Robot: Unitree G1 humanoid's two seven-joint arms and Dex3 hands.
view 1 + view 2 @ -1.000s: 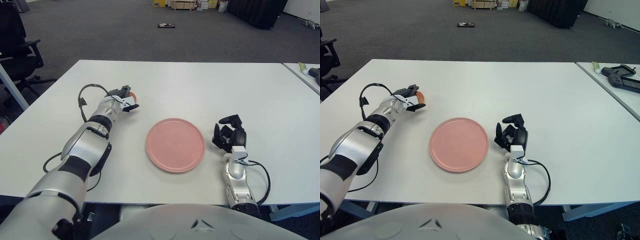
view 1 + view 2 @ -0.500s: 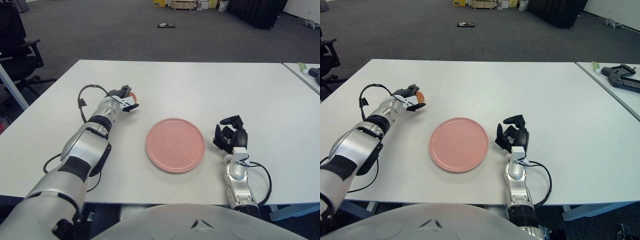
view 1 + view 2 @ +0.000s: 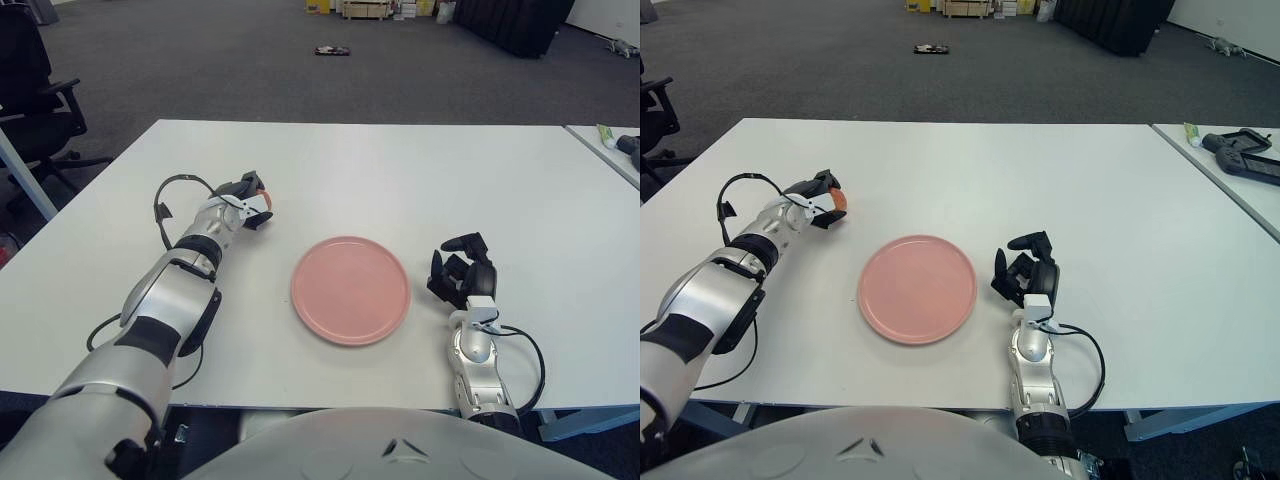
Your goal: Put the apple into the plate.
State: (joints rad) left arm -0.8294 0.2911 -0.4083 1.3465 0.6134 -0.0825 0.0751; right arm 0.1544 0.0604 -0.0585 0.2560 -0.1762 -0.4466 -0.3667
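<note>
A small orange-red apple [image 3: 839,200] sits in my left hand [image 3: 820,203], whose fingers are closed around it so that only a sliver shows. That hand is over the white table, up and to the left of the pink plate [image 3: 917,288], about a hand's width from its rim. The same hand [image 3: 249,203] and plate [image 3: 351,289] show in the other eye. Nothing lies on the plate. My right hand [image 3: 1026,271] shows just right of the plate, fingers curled, holding nothing.
A black cable [image 3: 733,196] loops off my left wrist. A second table [image 3: 1230,160] at the far right carries a black device [image 3: 1242,144] and a green tube. An office chair [image 3: 35,100] stands beyond the table's left edge.
My left hand has shifted slightly left and rolled over the apple, so less of the fruit shows. My right hand has drifted a touch lower and to the right.
</note>
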